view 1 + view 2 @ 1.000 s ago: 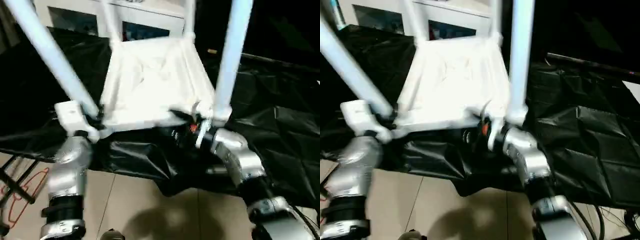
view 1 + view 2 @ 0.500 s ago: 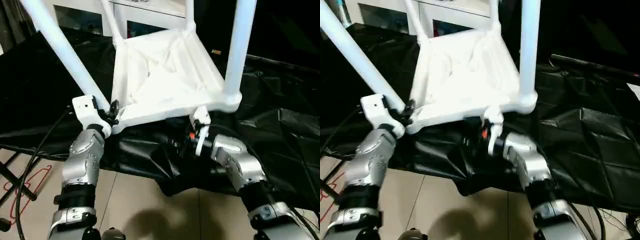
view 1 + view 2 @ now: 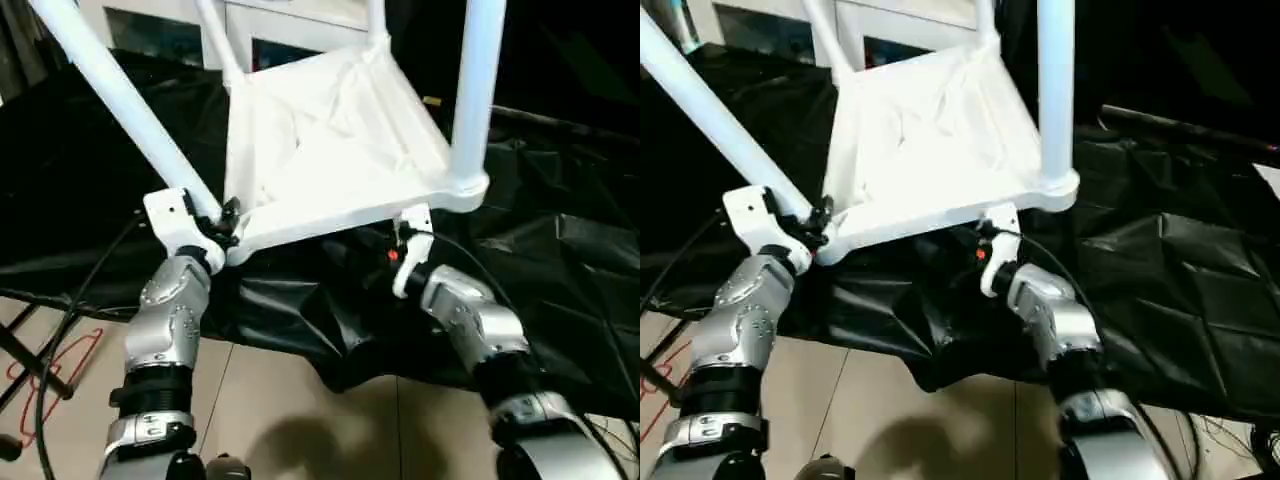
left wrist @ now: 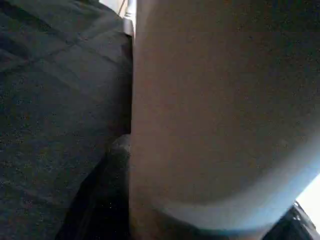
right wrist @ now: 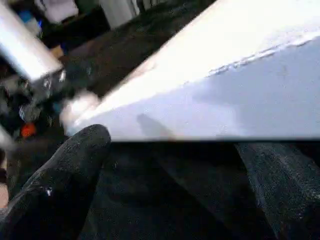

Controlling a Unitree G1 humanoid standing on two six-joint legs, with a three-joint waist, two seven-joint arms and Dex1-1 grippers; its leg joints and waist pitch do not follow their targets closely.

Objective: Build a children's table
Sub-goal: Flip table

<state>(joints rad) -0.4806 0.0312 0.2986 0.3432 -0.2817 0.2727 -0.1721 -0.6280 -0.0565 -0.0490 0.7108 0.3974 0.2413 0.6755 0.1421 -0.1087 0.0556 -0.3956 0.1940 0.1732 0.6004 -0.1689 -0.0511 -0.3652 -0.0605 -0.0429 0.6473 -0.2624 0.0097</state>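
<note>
The children's table is upside down and tilted, its white top [image 3: 330,130] showing the ribbed underside above the black sheet. Legs rise from its corners: near-left leg [image 3: 120,95], near-right leg [image 3: 475,80], and two far ones [image 3: 215,40]. My left gripper [image 3: 222,222] is shut on the base of the near-left leg, whose white tube [image 4: 210,115] lies close against it in the left wrist view. My right gripper [image 3: 405,235] is open under the near rim beside the near-right corner. Its black fingers [image 5: 75,165] stand wide apart just below the white rim [image 5: 240,100].
A crumpled black plastic sheet [image 3: 560,250] covers the work surface under the table. A white glass-door cabinet [image 3: 300,20] stands behind. Tiled floor [image 3: 280,400] lies below the near edge, with a red wire hanger [image 3: 50,370] and a black cable [image 3: 60,320] at the left.
The picture has shifted and steadied. The near-right corner of the table sits slightly higher, and my right forearm has swung a little to the right under it. The left grip is unchanged.
</note>
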